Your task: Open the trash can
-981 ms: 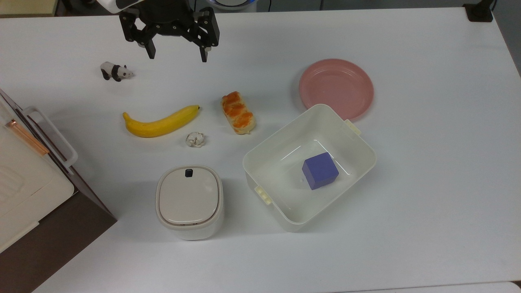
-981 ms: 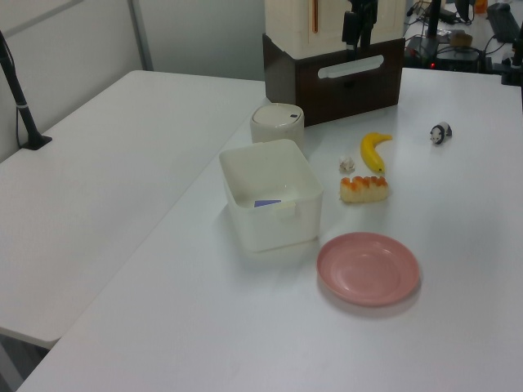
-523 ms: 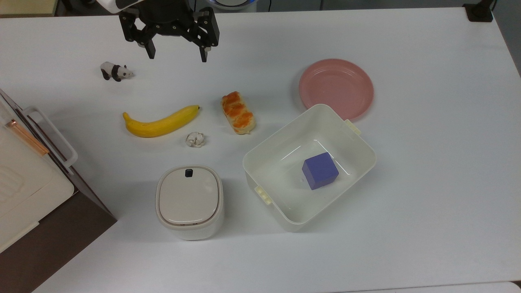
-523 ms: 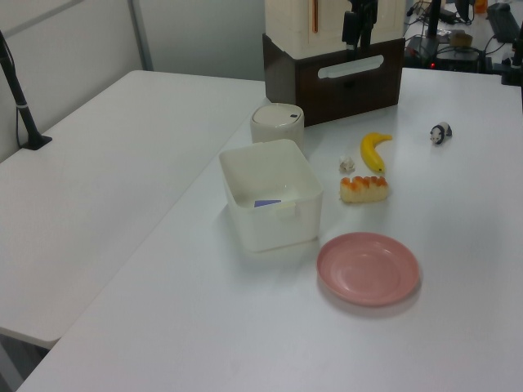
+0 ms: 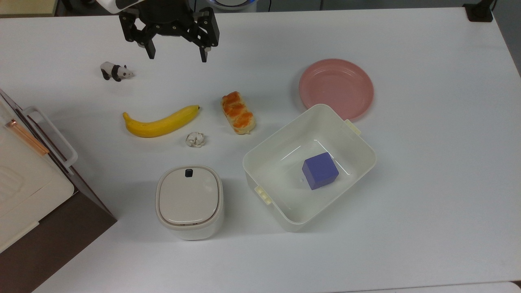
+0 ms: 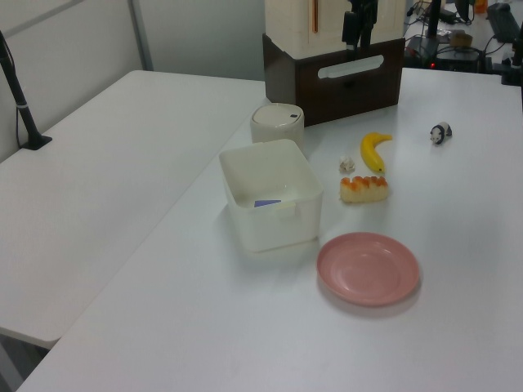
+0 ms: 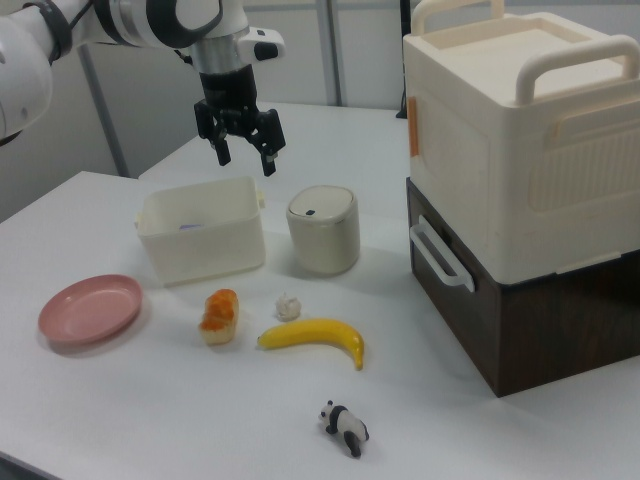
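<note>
The trash can [image 5: 189, 201] is a small cream-white rounded bin near the table's front in the top view. Its beige lid lies flat and shut, with a black button [image 5: 189, 173] at the far rim. It also stands behind the white tub in the left view [image 6: 276, 124] and beside the tub in the right view [image 7: 323, 228]. My gripper [image 5: 177, 55] hangs open and empty over the far side of the table, well apart from the bin. In the right view the gripper [image 7: 246, 158] is held high above the tub.
Between gripper and bin lie a banana [image 5: 160, 121], a crumpled paper ball [image 5: 195, 139] and a bread roll [image 5: 238, 112]. A toy panda [image 5: 115, 71] stands at the top view's left. A white tub [image 5: 358, 140] holds a purple cube [image 5: 320, 170]; a pink plate [image 5: 336, 87] lies behind it. A cream-and-brown cabinet [image 5: 28, 179] fills the left edge.
</note>
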